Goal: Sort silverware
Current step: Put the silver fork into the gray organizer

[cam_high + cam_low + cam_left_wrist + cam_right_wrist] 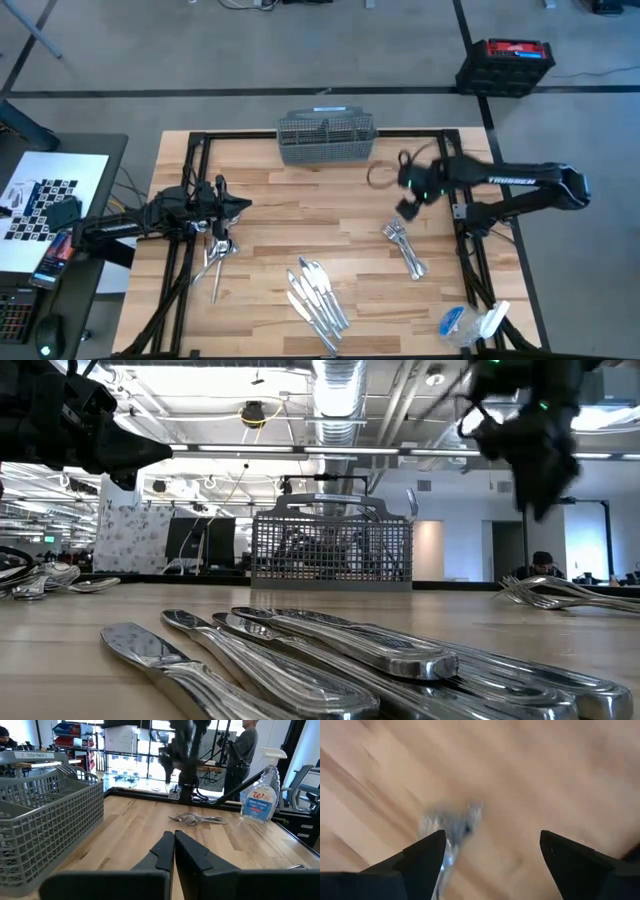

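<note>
**Silverware in three groups on the table; both grippers empty**

Seen from above, with twelve o'clock at the far edge of the table [260,205], your silverware lies in three separate groups. The forks [403,246] form a small heap at about four o'clock from the table's centre, near the right edge. The knives [318,297] lie fanned side by side at six o'clock, close to the near edge; in the low view they fill the foreground [330,655]. The spoons [215,257] lie at about eight o'clock, near the left edge.

The grey wire-mesh basket [326,138] stands at twelve o'clock, against the far edge, well apart from all three groups.

Your right gripper [409,207] hangs above the table at about two o'clock, just beyond the forks. Its fingers [422,857] stand wide apart and hold nothing; blurred metal shows on the wood between them.

Your left gripper [238,205] sits at about nine o'clock, just beyond the spoons. Its fingers [162,850] are pressed together with nothing between them.

A spray bottle [470,322] lies at five o'clock, at the near right corner. A person [245,750] stands in the room beyond the table.
</note>
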